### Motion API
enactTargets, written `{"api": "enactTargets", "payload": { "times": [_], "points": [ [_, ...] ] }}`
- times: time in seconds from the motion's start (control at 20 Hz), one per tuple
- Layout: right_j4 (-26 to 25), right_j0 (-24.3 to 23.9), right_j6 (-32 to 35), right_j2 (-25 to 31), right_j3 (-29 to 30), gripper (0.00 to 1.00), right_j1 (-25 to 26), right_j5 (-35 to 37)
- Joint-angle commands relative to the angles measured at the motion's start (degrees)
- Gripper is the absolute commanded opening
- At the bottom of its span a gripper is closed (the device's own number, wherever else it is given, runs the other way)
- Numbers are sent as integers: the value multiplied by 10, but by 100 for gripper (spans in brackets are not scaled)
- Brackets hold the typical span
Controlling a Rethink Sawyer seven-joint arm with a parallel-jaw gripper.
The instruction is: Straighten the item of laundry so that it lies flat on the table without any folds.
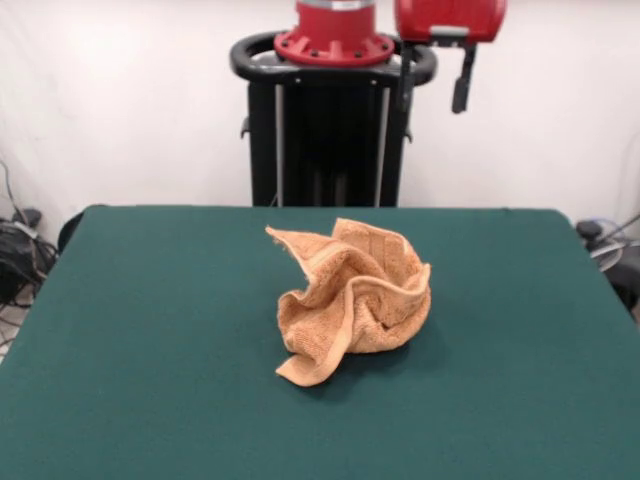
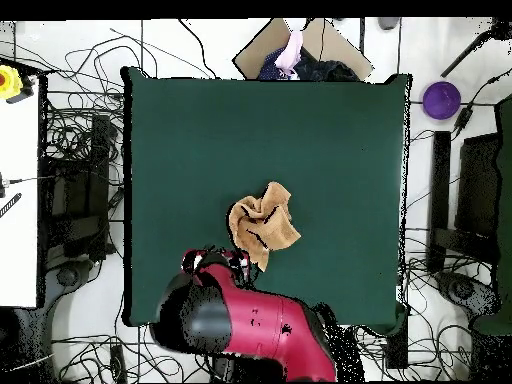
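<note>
Bare green desk (image 1: 150, 400) up front. Mid-desk, peach towel (image 1: 352, 300) crumpled in a heap, one loose corner trailing forward. Best to pinch that corner low and drag outward, away from the heap. Farther back, fingers (image 1: 462, 85) high beside pedestal (image 1: 330, 150); spread wide open.

Overhead: purple round object (image 2: 441, 99) on floor off one table corner. Brown cardboard sheet (image 2: 268, 52) at table's far edge, dark item lying on it. Yellow object (image 2: 9, 82) at side. Black cables (image 2: 75, 110) tangled on floor.
</note>
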Motion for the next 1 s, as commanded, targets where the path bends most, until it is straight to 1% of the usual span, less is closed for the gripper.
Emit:
{"api": "enactTargets", "payload": {
  "times": [0.05,0.4,0.5,0.6,0.9,1.0],
  "points": [
    [-4,-7,87,6,-75,100,78,51],
    [-8,-3,77,6,-151,100,108,108],
    [-10,3,80,4,-182,100,117,129],
    [-13,6,81,4,-219,100,136,150],
    [-23,-3,66,14,-306,100,199,169],
    [-24,2,76,8,-338,100,223,173]
  ]
}}
